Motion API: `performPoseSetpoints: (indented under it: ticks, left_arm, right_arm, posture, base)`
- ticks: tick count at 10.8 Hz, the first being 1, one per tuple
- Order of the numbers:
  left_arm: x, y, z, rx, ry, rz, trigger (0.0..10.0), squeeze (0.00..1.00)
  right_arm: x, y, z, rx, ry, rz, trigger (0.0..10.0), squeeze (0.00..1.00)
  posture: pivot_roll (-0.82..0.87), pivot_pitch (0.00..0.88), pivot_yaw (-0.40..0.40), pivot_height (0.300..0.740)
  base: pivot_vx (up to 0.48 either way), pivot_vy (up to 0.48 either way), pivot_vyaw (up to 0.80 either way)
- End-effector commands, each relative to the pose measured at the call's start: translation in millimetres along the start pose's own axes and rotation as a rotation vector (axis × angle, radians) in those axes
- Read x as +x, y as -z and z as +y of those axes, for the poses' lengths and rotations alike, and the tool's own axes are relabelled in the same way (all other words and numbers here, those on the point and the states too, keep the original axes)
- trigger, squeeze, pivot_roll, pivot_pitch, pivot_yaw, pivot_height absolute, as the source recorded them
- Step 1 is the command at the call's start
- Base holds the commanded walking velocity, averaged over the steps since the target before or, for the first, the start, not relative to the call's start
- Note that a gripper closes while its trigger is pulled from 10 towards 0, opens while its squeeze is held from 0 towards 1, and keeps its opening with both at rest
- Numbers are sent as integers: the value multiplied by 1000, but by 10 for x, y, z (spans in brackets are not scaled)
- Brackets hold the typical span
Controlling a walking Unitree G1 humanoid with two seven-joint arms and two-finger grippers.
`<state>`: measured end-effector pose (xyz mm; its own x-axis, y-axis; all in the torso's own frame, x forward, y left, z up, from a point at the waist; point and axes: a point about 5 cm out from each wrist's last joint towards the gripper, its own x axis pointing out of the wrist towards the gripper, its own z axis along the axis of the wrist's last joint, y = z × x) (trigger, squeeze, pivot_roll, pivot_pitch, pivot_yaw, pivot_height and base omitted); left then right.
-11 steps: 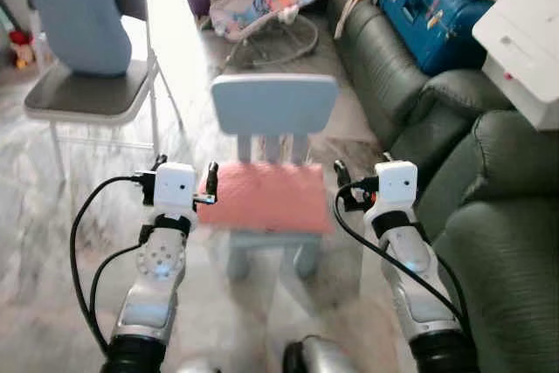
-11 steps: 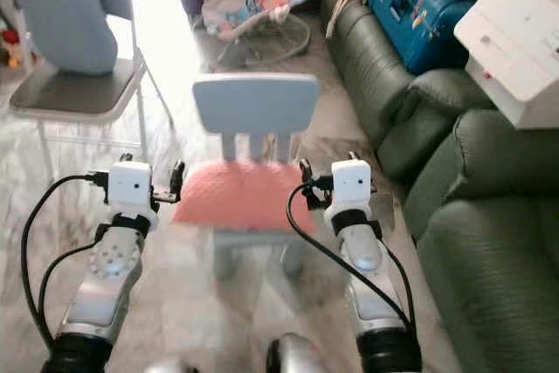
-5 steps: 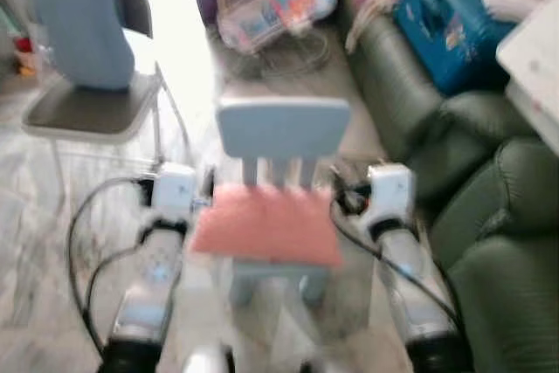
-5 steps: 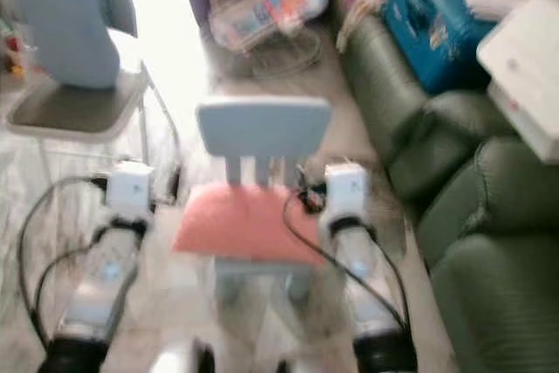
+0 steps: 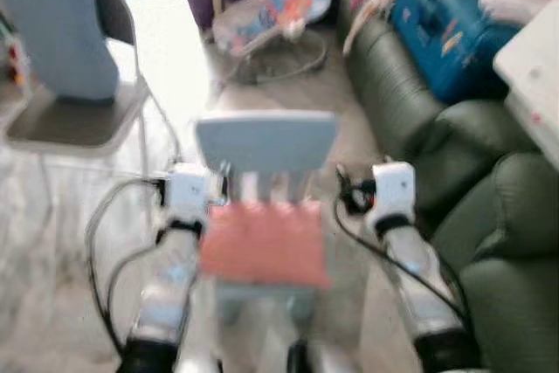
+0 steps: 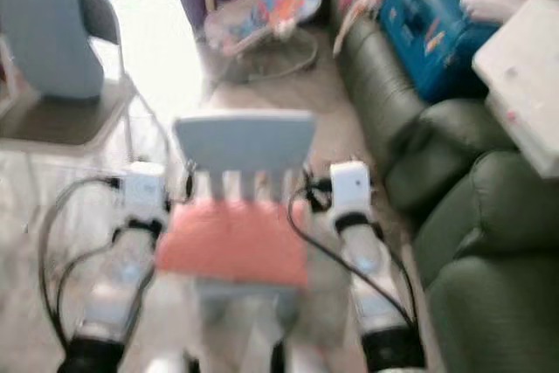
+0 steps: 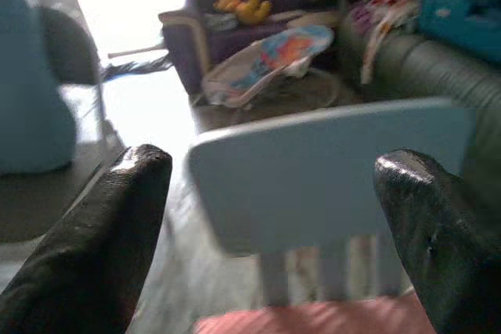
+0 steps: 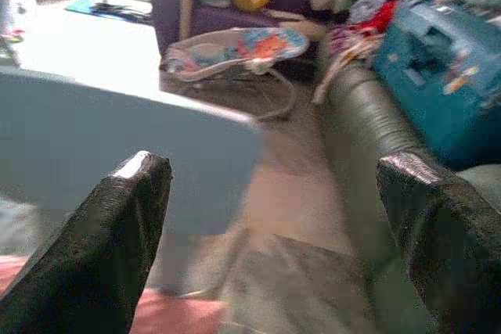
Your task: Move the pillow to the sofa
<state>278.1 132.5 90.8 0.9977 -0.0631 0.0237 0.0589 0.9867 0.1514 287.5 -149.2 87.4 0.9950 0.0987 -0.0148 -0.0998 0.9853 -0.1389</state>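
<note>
Two claws flank a small light-blue chair whose seat carries the pink pillow. The left claw sits just beside the pillow's left edge, near the chair's backrest, and the right claw sits just beside the pillow's right edge. In the left wrist view the left claw's two black fingers stand wide apart, with the chair's backrest between them and a strip of pink pillow low in the gap. In the right wrist view the right claw's fingers are likewise spread wide, with the backrest's end and a corner of pillow near one finger. Neither claw is clamped on anything.

Both head views are blurred. The dark green sofa runs along the robot's right, with a blue suitcase lying on it farther back and a white box on the nearer part. A folding chair bearing a pale blue cushion stands to the left, and a baby bouncer sits on the floor beyond the small chair.
</note>
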Motion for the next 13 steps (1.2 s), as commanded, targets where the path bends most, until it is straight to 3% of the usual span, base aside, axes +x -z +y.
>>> performPoseSetpoints:
  ticks: [1, 7, 9, 13]
  left_arm:
    - [-11, 5, 73, 11, -14, -1, 10000, 0]
    - [-27, 6, 101, 21, -36, -4, 10000, 0]
    - [-24, 11, 118, 25, -45, -4, 10000, 0]
    - [-47, 32, 144, 43, -51, 3, 10000, 0]
  right_arm:
    - [-16, 41, 24, 10, -7, 34, 10000, 0]
    - [-9, 27, -30, 67, 3, 23, 10000, 0]
    - [-9, 26, -25, 76, -2, 25, 10000, 0]
    - [-27, 24, -22, 76, -1, 17, 10000, 0]
  posture:
    - [16, 103, -48, 740]
    - [20, 107, -55, 740]
    - [20, 108, -54, 740]
    - [19, 111, -52, 740]
  base:
    - [0, 0, 0]
    - [0, 0, 0]
    - [0, 0, -800]
    - [0, 0, 0]
